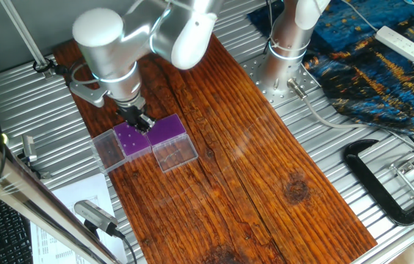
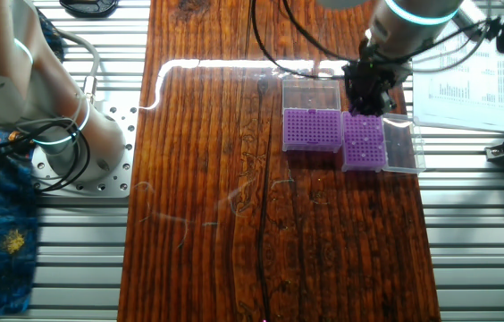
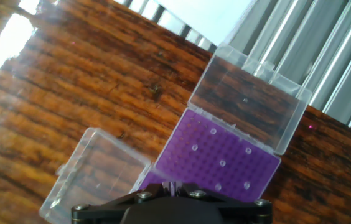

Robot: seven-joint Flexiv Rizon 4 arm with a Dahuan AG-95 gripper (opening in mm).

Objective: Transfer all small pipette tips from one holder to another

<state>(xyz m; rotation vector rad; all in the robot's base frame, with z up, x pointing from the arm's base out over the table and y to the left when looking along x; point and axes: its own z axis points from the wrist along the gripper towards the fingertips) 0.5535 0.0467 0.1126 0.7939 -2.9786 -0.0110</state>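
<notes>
**Gripper low over the two purple tip racks**

I see my silver arm reaching down to a dark wooden board (image 1: 266, 169) that lies on a ribbed metal table (image 2: 484, 259). Two small square holders sit side by side on the board, touching or nearly so, each with a purple perforated top and a clear hinged lid folded open flat on the wood.

The black gripper (image 1: 141, 121) hangs low over the seam between the two holders, above the edge of the rack nearer the paper (image 2: 365, 141). Its fingertips are hidden behind the hand's body in every view, so I cannot tell whether the closed claw is grasping a tip.

In the hand view, the rack (image 3: 225, 158) nearer the paper shows several small pipette tips (image 3: 222, 163) as pale dots spread across its purple top, well apart from each other. Its open lid (image 3: 250, 102) lies beyond it.

Off the board I see a black C-clamp (image 1: 383, 183), a white power strip (image 1: 404, 42), printed paper sheets (image 2: 462, 85) and a blue patterned cloth (image 1: 383, 66).
</notes>
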